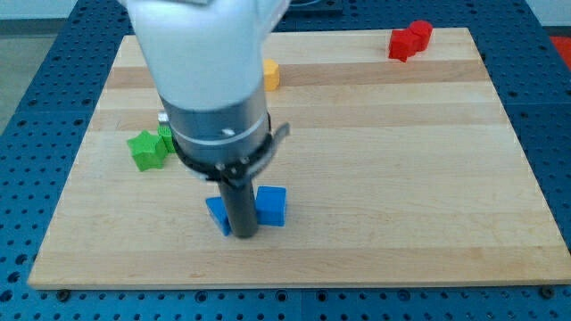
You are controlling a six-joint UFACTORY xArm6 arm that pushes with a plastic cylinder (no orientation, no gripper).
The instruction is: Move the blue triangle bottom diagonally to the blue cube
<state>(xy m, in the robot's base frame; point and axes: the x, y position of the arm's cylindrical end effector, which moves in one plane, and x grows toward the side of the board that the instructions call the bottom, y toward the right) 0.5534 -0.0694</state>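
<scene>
My tip (244,234) rests on the board near the view's bottom, between two blue blocks. The blue cube (271,206) sits just to the view's right of the rod. The blue triangle (217,214) lies just to the view's left of the rod, partly hidden behind it, and seems to touch it. The rod and the arm above it cover part of the board's middle left.
A green block (147,149) with a second green piece behind it (166,136) lies at the view's left. A yellow block (270,75) shows beside the arm near the top. A red block (409,39) sits at the top right. The wooden board (401,178) ends near the tip at the bottom edge.
</scene>
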